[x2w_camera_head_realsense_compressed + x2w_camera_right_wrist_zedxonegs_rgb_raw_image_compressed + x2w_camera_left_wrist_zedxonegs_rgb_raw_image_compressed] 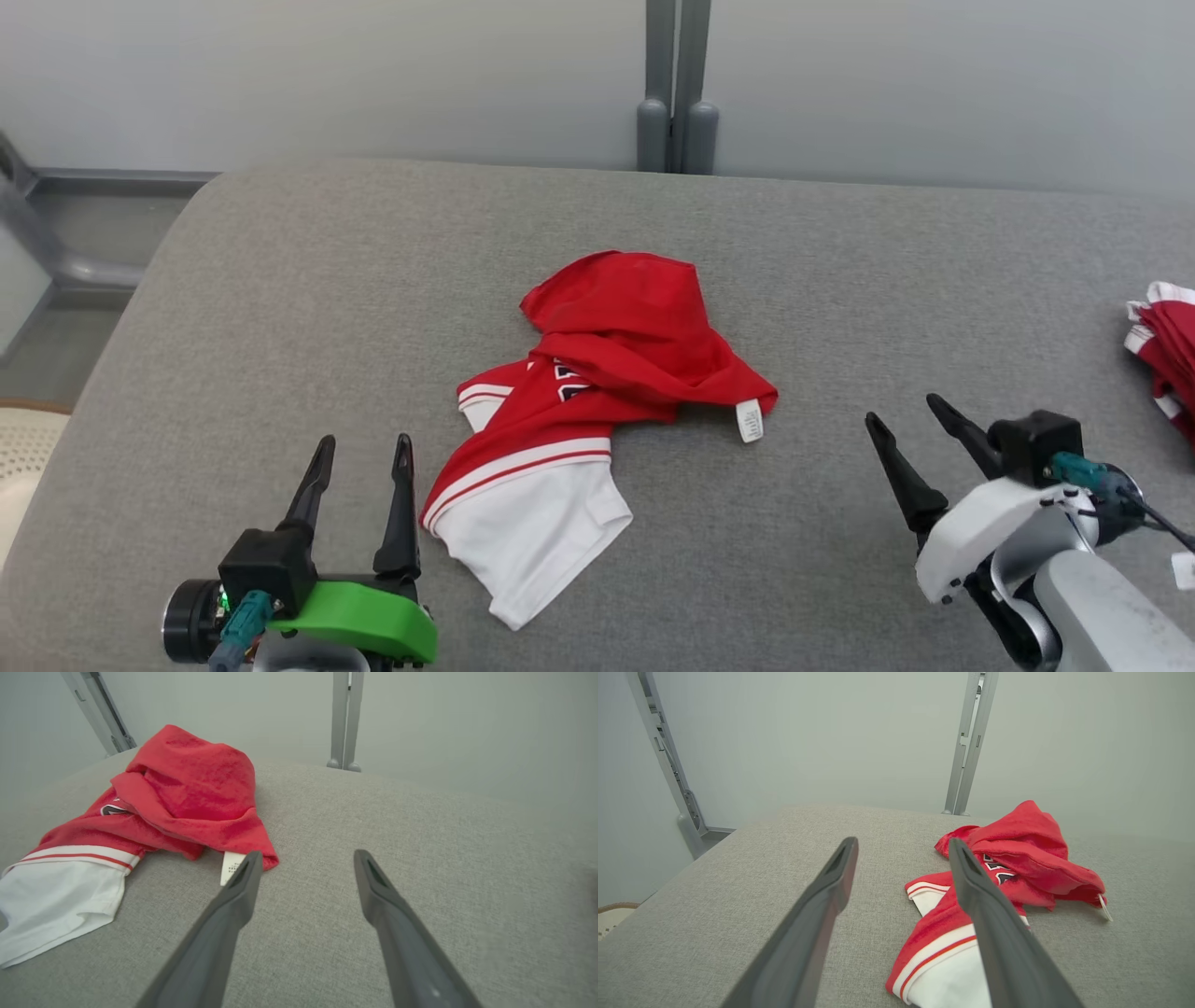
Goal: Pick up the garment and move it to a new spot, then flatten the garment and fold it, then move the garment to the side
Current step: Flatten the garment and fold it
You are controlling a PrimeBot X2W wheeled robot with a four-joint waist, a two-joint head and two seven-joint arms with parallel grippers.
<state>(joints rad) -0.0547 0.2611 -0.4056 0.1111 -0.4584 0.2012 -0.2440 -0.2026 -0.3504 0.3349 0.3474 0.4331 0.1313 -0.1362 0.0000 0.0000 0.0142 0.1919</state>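
At centre frame on the grey fabric counter (pixel 840 280), our crumpled red-and-white cloth garment (pixel 597 373), our left hand (pixel 364 439) lower left just beside it, released, our right hand (pixel 901 408) lower right, released, empty, apart.

Robotics lab or test bay, not a home. Broad grey fabric-covered padded worktop (pixel 840 261) with a rounded corner. Past the left claw (pixel 365 439), plain pale grey partition panels (pixel 327 75) joined by a paired grey metal post (pixel 677 93). Slanted grey metal strut (pixel 37 245) low down, far left of that claw. Heap of red-and-white cloth (pixel 1167 341) on the worktop to the right of the right claw (pixel 901 408).
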